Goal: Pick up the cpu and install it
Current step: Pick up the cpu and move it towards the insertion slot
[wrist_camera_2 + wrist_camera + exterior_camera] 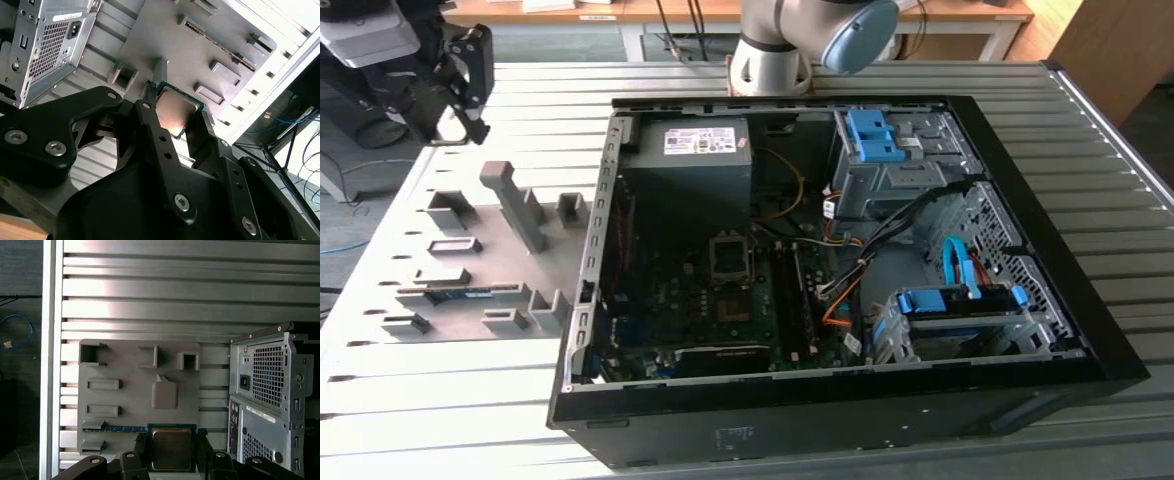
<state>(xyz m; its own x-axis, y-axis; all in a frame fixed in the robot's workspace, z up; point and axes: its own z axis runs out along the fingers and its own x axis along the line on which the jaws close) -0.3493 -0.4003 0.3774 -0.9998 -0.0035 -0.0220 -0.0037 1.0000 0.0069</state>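
The cpu (171, 447) is a small square chip with a metal top and a thin dark rim. It sits between the black fingers (141, 446) of my gripper (171, 454), which is shut on its two opposite edges. In the second wrist view the cpu (176, 109) is likewise clamped in the gripper (176, 117), held in the air above the grey fixture plate (165, 45). In the exterior view the gripper (460, 85) hangs at the far left, beyond the fixture plate (467, 215) and well left of the open computer case (1067, 300). The motherboard socket (731, 255) lies inside the case.
A blue memory stick (125, 429) lies in a slot of the fixture plate (135, 365), which carries several raised grey holders. The case's rear panel (270, 385) stands close beside the plate. A power supply (687, 165), drive cages and cables crowd the case.
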